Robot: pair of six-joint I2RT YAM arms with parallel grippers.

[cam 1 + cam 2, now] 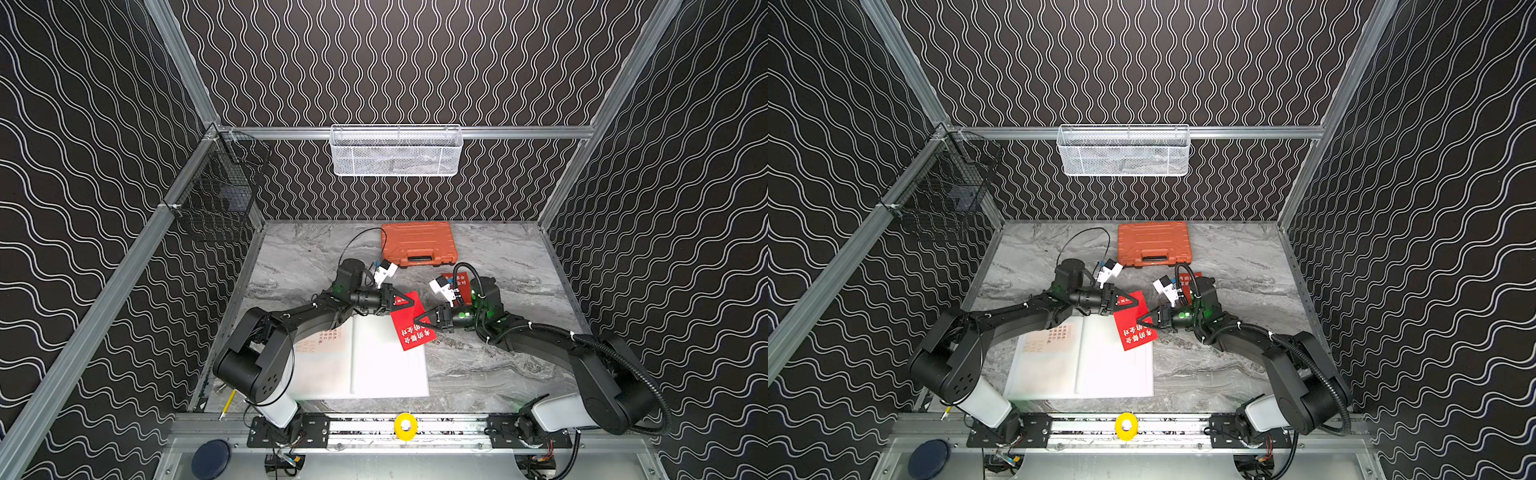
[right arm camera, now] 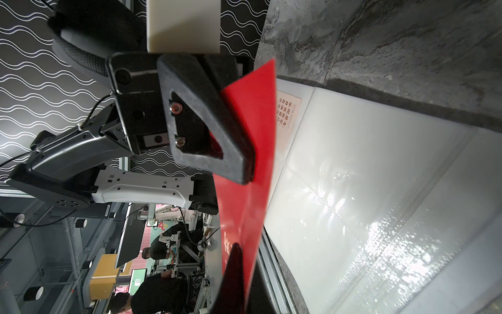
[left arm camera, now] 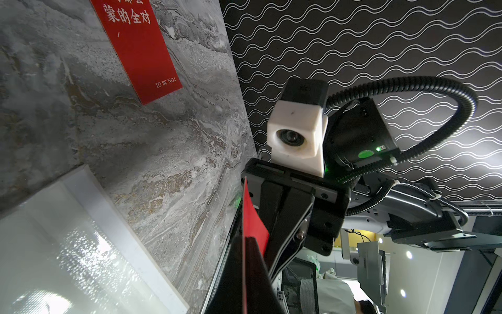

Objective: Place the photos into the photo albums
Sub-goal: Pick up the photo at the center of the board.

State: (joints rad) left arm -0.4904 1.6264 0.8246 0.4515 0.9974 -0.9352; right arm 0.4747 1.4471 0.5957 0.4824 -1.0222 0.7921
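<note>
— Where's the photo?

— The red card (image 1: 406,322) is up in the air over the far right corner of the open album (image 1: 386,370), with both arms on it. The left gripper (image 1: 410,303) is pinched down on its far edge, and the right gripper (image 1: 416,321) is clamped on the side edge nearest it. The two sets of tips are close together.

— Is the card clear of the page?

— It's lifted, as far as I can tell. Its lower end hangs over the right-hand page and its outer corner sticks out past the album's edge, over the marble table (image 1: 498,257).

— Anything in the album?

— A cream card (image 2: 288,119) sits at the far end of the left page. The left arm crosses over part of that page.

— How much room is there?

— There's bare marble to the right of the album as far as the wall. A second red card (image 3: 138,46) lies flat behind the right wrist, half hidden from above. The orange case (image 1: 417,243) is at the back, well apart. The album's near edge lies close to the front rail (image 1: 365,424).
</note>
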